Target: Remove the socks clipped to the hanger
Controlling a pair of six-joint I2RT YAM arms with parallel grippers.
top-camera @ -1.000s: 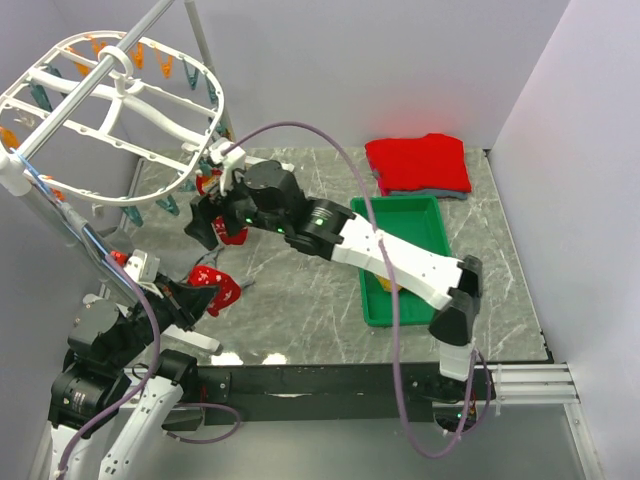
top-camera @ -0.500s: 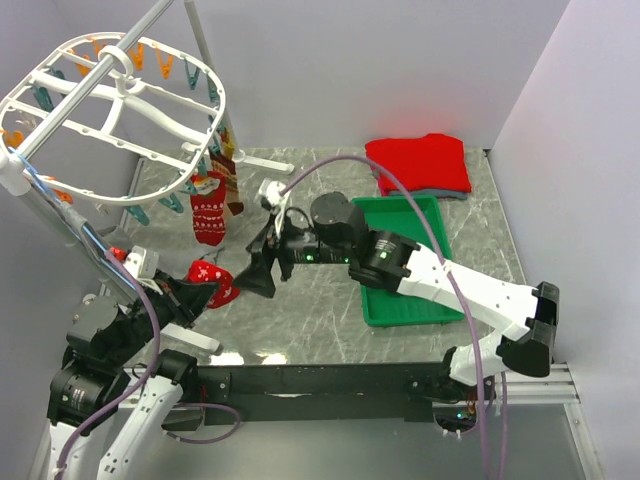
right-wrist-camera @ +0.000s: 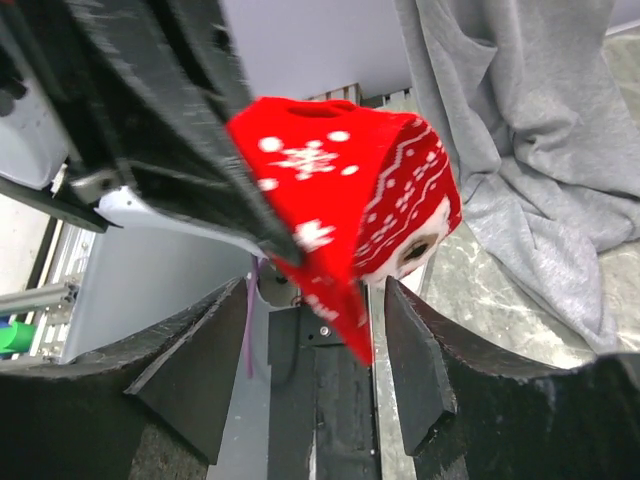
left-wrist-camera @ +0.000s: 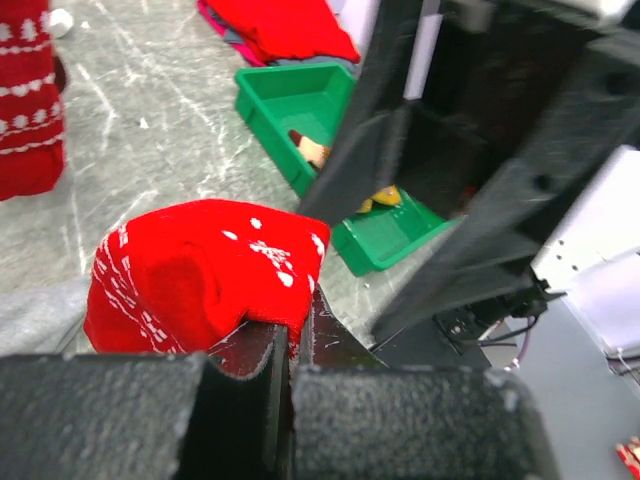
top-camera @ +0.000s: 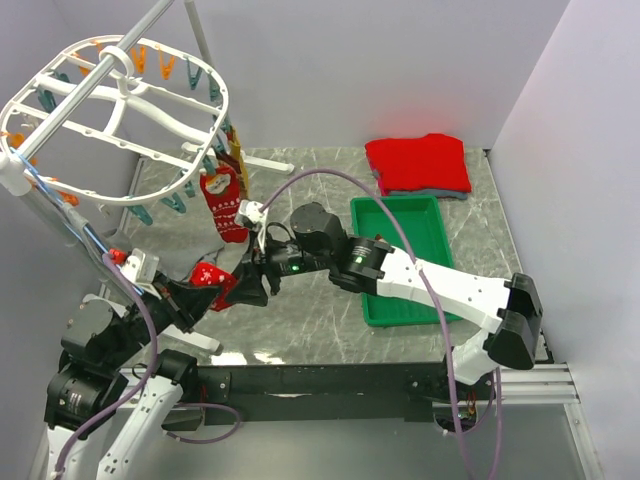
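- The left fingers (top-camera: 188,298) are pinched almost fully together on the edge of the held sock (left-wrist-camera: 200,270). It is red with white snowflake patterns and hangs above the near-left part of the tabletop (top-camera: 310,320).
- The right fingers (top-camera: 250,288) are spread wide. In the right wrist view one stands on each side of the held sock without clamping it. Whether either one touches it cannot be told.
- The hanger (top-camera: 110,100), a white oval rack with orange and teal clips, sits high at the far left.
- A hanging sock (top-camera: 222,205), red with white patterns, is clipped at the hanger's right rim and dangles just beyond both sets of fingers.
- A mustard-yellow sock (top-camera: 237,150) hangs just beside it from the same rim.
- A green tray (top-camera: 447,250) lies on the tabletop to the right, with the right arm crossing over its middle.
- A folded red garment (top-camera: 418,163) lies beyond the tray at the far right.
- Grey cloth (right-wrist-camera: 520,150) fills the right side of the right wrist view.
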